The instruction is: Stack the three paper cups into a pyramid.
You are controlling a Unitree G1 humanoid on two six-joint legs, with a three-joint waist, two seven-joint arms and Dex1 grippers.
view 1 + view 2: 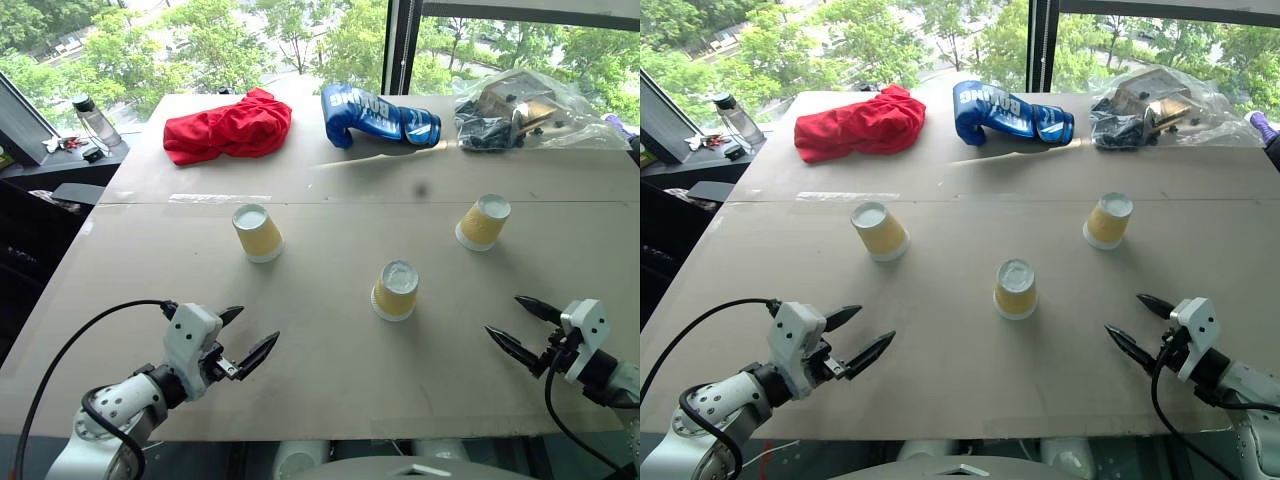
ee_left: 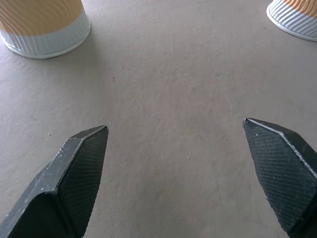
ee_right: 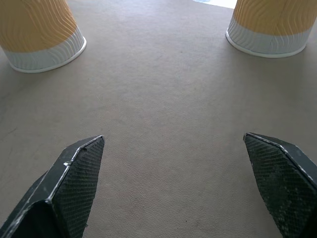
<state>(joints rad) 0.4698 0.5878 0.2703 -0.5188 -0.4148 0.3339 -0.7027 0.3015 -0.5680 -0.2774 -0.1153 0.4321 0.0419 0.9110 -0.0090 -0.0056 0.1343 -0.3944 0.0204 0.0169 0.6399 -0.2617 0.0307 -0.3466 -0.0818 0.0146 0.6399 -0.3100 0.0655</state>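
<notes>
In the left eye view you have the three paper cups standing upside down and well apart on the table (image 1: pixel 330 400): the left cup (image 1: pixel 257 232) sits left of centre, the middle cup (image 1: pixel 395 290) a little right of centre and lower in the frame, and the right cup (image 1: pixel 483 221) toward the upper right. None touches another and none is on top of another, so no part of the pyramid is built yet; by the look of it, all of the stacking is left to do. Your left tool (image 1: pixel 250 337) hangs at the lower left with its two black fingers spread apart and nothing between them, and your right tool (image 1: pixel 522 324) at the lower right is likewise spread and empty. Along the top of the frame lie a red cloth (image 1: pixel 228 128), a blue boxing glove (image 1: pixel 378 117) and a clear plastic bag (image 1: pixel 530 110), all well clear of the cups. The right eye view gives you the same layout, with each tool short of its nearest cup. In the left wrist view the fingers (image 2: pixel 74 173) stand wide apart over bare table, with one cup base at the upper left corner and another at the upper right corner. In the right wrist view the fingers (image 3: pixel 69 183) are just as wide, two cups ahead at the upper corners, neither touched.
</notes>
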